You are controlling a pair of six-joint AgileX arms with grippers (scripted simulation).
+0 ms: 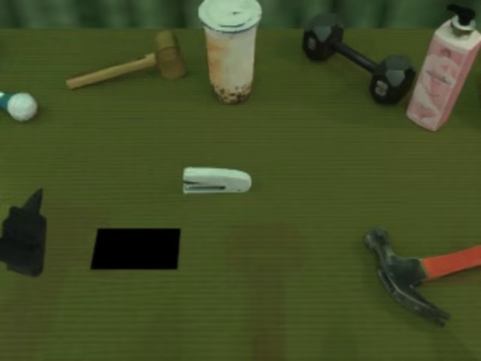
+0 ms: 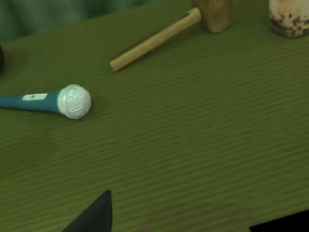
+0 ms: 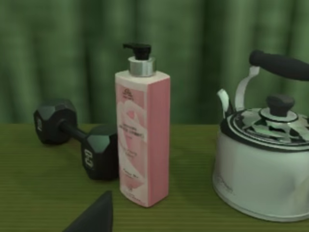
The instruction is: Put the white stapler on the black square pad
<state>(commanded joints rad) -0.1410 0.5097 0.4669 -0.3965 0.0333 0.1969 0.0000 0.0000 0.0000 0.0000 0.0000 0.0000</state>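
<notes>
The white stapler lies flat near the middle of the table, its rounded end toward the right. The black square pad lies flat to its lower left, a short gap away; a corner of the pad shows in the left wrist view. My left gripper hovers at the table's left edge, left of the pad, open and empty, with one dark finger showing. My right arm is out of the top view; one finger shows in the right wrist view, with nothing beside it.
At the back stand a wooden mallet, a bubble-tea cup, a black dumbbell and a pink pump bottle. A teal-handled microphone lies far left, a hammer at the right. A white kettle sits beside the bottle.
</notes>
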